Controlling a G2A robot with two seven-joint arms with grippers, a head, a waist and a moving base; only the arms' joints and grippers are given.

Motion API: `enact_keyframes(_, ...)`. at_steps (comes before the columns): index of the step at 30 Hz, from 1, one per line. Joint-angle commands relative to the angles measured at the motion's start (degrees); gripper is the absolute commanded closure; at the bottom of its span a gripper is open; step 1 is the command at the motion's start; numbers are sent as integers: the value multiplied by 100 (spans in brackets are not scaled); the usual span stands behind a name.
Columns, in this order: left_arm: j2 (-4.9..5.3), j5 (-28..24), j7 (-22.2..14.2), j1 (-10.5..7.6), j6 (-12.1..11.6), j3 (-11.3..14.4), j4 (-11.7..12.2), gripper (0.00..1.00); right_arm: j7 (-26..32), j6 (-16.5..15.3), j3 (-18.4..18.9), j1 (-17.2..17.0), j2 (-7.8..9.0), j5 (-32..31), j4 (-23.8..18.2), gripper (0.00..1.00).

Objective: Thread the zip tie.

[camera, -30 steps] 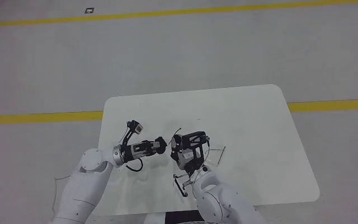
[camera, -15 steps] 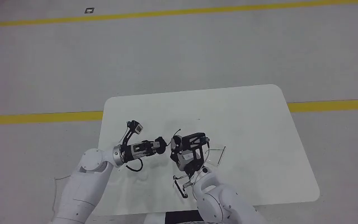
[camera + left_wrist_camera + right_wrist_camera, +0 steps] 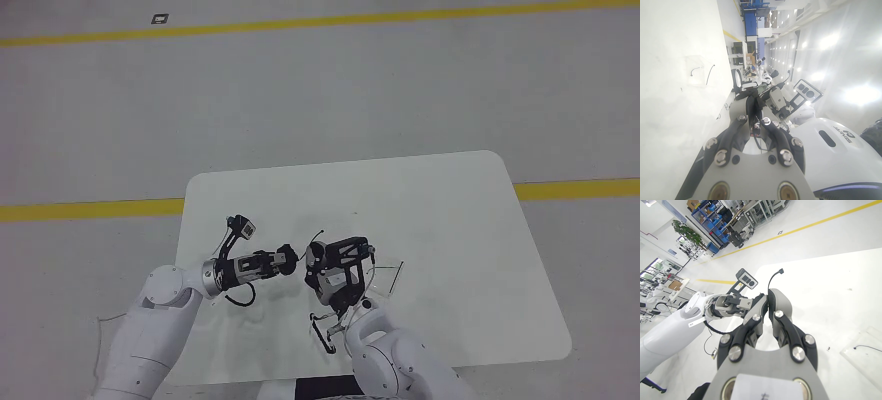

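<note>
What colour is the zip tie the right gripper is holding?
The zip tie is black; the right wrist view shows it best.

You're looking at a black zip tie [image 3: 780, 271] over a plain white table [image 3: 450, 220]; the right gripper [image 3: 768, 300] has light grey fingers [image 3: 781, 302], black ridged pads and black links set with silver pins; the left gripper [image 3: 753, 96] is the same grey and black; to the right, a clear tray [image 3: 870, 336] carries thin black spare ties [image 3: 710, 74]; the floor [image 3: 300, 100] is pale grey, crossed by yellow lines [image 3: 300, 22] far and left.
</note>
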Motion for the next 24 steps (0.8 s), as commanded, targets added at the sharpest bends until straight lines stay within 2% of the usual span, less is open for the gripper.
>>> enact_keyframes(1, 0, 0, 0, 0, 0, 0, 0, 100, 4, 0, 0, -1, -1, 7, 2, 100)
enact_keyframes(24, 0, 0, 0, 0, 0, 0, 0, 100, 12, 0, -24, 29, -13, 2, 51, 100)
